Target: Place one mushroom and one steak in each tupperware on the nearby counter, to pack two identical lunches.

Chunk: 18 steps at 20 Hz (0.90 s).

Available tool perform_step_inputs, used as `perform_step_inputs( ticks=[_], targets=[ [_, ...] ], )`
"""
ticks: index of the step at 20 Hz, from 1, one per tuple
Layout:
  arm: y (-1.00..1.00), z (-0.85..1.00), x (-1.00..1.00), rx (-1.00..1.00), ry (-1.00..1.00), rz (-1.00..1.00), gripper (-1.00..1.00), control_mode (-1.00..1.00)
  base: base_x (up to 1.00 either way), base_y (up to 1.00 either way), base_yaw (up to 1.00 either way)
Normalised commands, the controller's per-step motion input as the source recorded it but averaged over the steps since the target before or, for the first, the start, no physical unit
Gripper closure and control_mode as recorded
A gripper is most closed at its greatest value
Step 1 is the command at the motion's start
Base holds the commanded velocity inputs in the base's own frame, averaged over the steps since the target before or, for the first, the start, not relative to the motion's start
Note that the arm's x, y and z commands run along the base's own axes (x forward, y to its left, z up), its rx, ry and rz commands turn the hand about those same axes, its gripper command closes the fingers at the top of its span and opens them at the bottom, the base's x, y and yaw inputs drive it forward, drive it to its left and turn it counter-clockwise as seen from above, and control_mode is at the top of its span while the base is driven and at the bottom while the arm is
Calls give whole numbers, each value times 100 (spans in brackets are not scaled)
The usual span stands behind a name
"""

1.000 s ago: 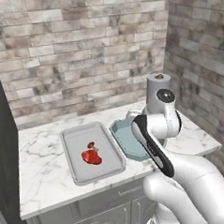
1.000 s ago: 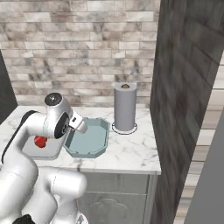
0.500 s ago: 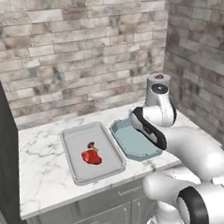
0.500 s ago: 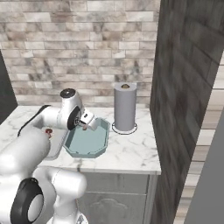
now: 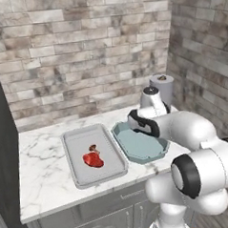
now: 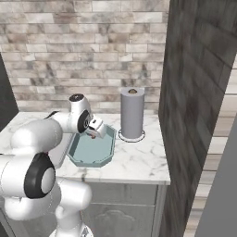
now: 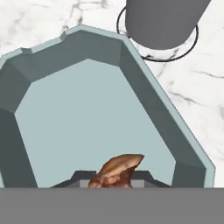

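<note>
A white marble table with faint grey veins is sitting over grey cabinet fronts, running along a brick wall. Three things are resting directly on it. Toward the left, a light-grey rectangular tupperware with rounded corners is lying flat. Just beside it on the right, a teal octagonal tupperware is sitting on the marble, the two rims close together. Farther right, near the back corner, a grey cylinder is standing upright on a round base, a little apart from the teal tupperware. Bare marble is showing left of the grey tupperware and along the near edge.
</note>
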Motion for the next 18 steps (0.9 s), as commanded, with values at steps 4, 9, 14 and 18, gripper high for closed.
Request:
perform_step_inputs(
  ticks=[4, 9, 14, 18],
  targets=[
    [0, -51, 1, -3, 0, 0, 100, -100, 0, 0, 0],
    [0, -4, 23, 0, 3, 0, 100, -100, 0, 0, 0],
    [8, -4, 46, 0, 8, 0, -100, -100, 0, 0, 0],
    [18, -19, 50, 0, 10, 0, -100, -100, 0, 0, 0]
  ],
)
